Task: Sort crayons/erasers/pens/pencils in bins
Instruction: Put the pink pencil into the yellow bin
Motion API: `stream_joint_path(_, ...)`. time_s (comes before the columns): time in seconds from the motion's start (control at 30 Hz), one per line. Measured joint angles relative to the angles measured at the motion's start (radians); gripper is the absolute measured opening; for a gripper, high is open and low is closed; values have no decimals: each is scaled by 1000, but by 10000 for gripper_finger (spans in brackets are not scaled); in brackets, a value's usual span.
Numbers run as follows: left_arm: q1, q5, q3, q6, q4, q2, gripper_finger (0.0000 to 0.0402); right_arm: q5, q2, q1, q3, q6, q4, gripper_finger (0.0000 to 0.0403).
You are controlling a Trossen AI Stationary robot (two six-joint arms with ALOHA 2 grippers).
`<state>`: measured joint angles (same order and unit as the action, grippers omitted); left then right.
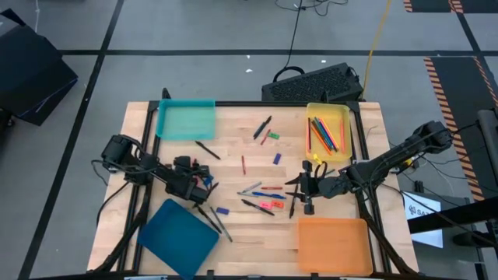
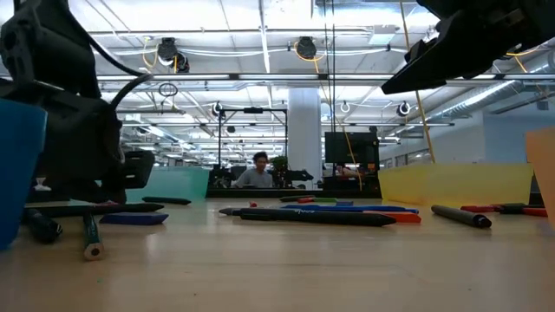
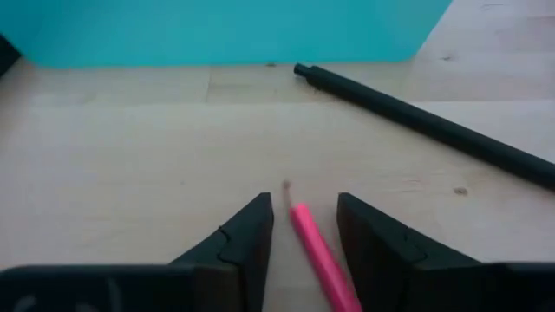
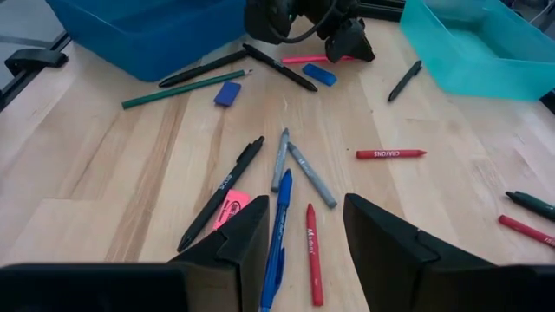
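The left tool (image 3: pixel 299 238) straddles a pink pencil (image 3: pixel 319 251) on the bench (image 3: pixel 130 156) (fingers spread, not gripping), near the teal bin (image 3: pixel 217 30). The right tool (image 4: pixel 303 238) hovers spread over scattered pens (image 4: pixel 277 225) and crayons (image 4: pixel 390 153).

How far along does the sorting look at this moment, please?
Early. Done: several pencils lie in the yellow bin. In hand: the left gripper, open, straddles a pink pencil on the table. Left: pens, crayons and erasers lie loose near the open right gripper.
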<state>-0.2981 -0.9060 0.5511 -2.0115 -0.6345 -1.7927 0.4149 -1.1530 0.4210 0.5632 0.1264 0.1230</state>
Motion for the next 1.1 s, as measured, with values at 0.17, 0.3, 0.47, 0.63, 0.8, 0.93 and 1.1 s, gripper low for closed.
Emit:
stream_joint_path(0.17,20,-34,-7,36,67,-42,137,0,0,0,0,-8,0,141)
stream_joint_path(0.3,35,-55,0,-2,81,-71,128,0,0,0,0,-8,1,141)
stream_joint_path(0.47,42,-53,4,12,76,-72,73,1,0,0,0,-8,-4,141)
stream_joint_path(0.63,43,-50,6,0,61,-73,14,1,0,0,0,-8,-4,141)
stream_joint_path(0.8,43,-33,7,-21,43,-60,19,0,11,0,0,-15,-10,141)
stream_joint_path(0.93,47,5,8,-17,12,0,12,0,40,0,0,-25,-40,141)
stream_joint_path(1.1,77,107,7,52,-9,134,11,1,71,3,2,-73,-52,141)
